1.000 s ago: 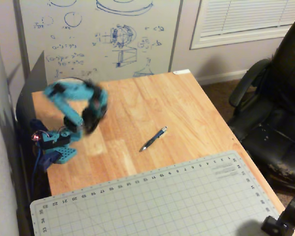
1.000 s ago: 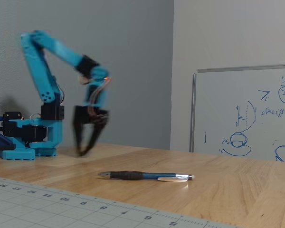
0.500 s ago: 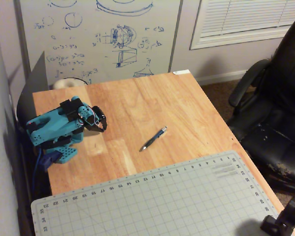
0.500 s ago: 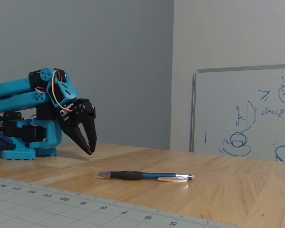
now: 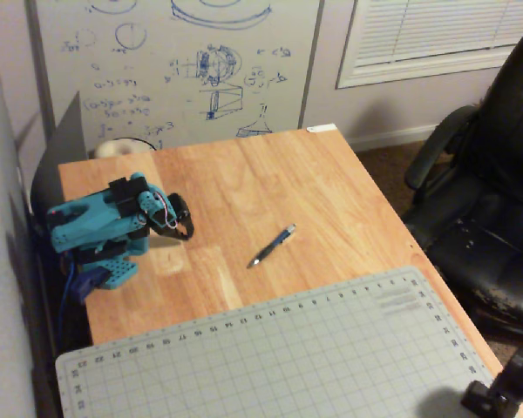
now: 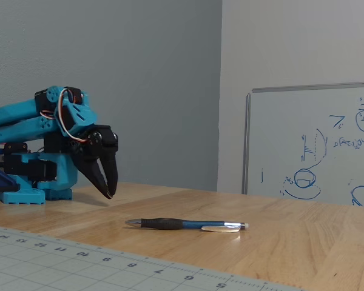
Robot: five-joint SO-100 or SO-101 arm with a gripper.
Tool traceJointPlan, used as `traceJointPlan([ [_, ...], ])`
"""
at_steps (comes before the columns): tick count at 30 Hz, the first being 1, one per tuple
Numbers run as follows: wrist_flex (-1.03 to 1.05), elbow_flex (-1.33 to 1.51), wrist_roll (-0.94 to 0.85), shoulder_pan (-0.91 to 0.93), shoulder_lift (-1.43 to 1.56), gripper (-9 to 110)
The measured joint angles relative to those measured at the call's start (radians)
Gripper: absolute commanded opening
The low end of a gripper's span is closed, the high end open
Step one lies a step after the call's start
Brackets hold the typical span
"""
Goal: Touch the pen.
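Observation:
The pen (image 5: pixel 273 245) is slim and dark with a bluish end. It lies flat on the wooden table (image 5: pixel 244 174) near its middle, also seen low in a fixed view (image 6: pixel 185 225). The teal arm is folded at the table's left side in both fixed views. Its black gripper (image 5: pixel 185 230) points down, its tips just above the wood (image 6: pixel 110 193), well left of the pen and not touching it. The jaws stand nearly closed with nothing between them.
A grey cutting mat (image 5: pixel 279 357) covers the near part of the table. A whiteboard (image 5: pixel 183 61) stands behind the table, a black office chair (image 5: pixel 488 209) to the right. A white round object (image 5: pixel 122 148) sits at the table's back left.

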Motion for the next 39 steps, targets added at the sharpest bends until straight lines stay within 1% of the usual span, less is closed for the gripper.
traceJointPlan([
  [6, 0.000, -0.092, 0.000, 0.293, 0.000, 1],
  [14, 0.000, -0.104, 0.000, 0.681, 0.038, 1],
  [18, 0.000, -0.110, 0.000, 0.836, 0.040, 1],
  [22, -0.003, -0.135, 0.000, 0.847, 0.035, 1],
  [28, -0.123, -0.287, 0.000, 0.857, 0.002, 1],
  [32, -0.206, -0.357, 0.000, 0.857, -0.144, 1],
  [39, -0.298, -0.581, 0.000, 0.857, -0.541, 0],
])
